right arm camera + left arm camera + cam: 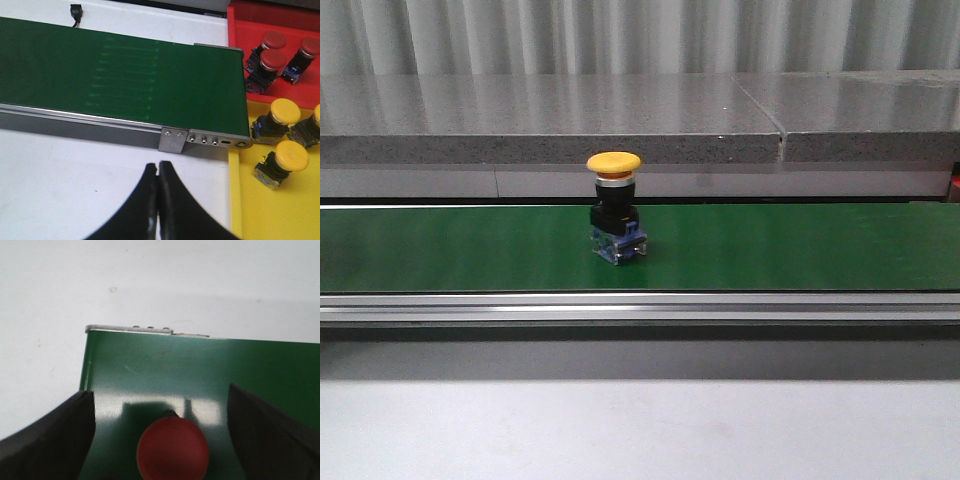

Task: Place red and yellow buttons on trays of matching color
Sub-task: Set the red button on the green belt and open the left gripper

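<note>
A yellow button with a black body stands upright on the green conveyor belt; neither gripper shows in the front view. In the left wrist view a red button stands on the belt near its end. My left gripper is open, one finger on each side of the red cap with a gap on both sides. My right gripper is shut and empty over the white table, just short of the belt's end. Beyond that end lie the red tray and the yellow tray.
Three red buttons lie in the red tray and three yellow buttons in the yellow tray. The belt's metal end bracket stands between my right gripper and the trays. A grey ledge runs behind the belt.
</note>
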Controlling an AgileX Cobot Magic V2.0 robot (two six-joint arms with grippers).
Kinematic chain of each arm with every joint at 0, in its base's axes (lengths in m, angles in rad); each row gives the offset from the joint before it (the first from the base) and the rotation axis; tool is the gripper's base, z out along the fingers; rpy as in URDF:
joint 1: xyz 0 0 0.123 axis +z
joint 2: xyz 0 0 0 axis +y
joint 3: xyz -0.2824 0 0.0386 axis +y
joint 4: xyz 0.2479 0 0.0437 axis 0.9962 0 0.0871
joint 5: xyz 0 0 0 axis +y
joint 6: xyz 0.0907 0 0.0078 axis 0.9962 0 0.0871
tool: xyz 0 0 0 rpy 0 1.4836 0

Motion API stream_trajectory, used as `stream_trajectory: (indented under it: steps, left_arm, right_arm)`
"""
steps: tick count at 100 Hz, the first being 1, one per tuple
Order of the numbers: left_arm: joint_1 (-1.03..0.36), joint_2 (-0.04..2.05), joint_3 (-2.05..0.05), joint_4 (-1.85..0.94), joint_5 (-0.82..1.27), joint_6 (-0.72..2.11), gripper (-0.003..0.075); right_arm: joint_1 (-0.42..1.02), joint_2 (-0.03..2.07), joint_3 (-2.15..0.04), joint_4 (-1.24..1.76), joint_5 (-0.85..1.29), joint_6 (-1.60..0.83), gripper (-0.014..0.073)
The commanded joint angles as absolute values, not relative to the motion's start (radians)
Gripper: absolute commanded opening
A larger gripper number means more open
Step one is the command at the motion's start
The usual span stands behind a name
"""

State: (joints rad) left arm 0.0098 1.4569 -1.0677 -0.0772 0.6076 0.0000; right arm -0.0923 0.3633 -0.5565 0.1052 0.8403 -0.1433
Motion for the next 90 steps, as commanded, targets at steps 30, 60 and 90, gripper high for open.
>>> stream_trajectory:
  steps: [30, 60, 90]
  left_arm:
    - [-0.105, 1.228, -1.059, -0.088, 0.525, 0.013, 0.02]
    - [-0.107, 1.03, -0.896, -0.143, 0.513, 0.013, -0.002]
    - [-0.107, 0.828, -0.761, -0.194, 0.656, 0.013, -0.002]
  right_arm:
    - [-0.091, 0.369, -0.578, 0.109, 0.777, -0.154, -0.0067]
    - [-0.091, 0.369, -0.578, 0.109, 0.777, -0.154, -0.0067]
    - [-0.091, 0.369, -0.578, 0.109, 0.777, -0.154, -0.0067]
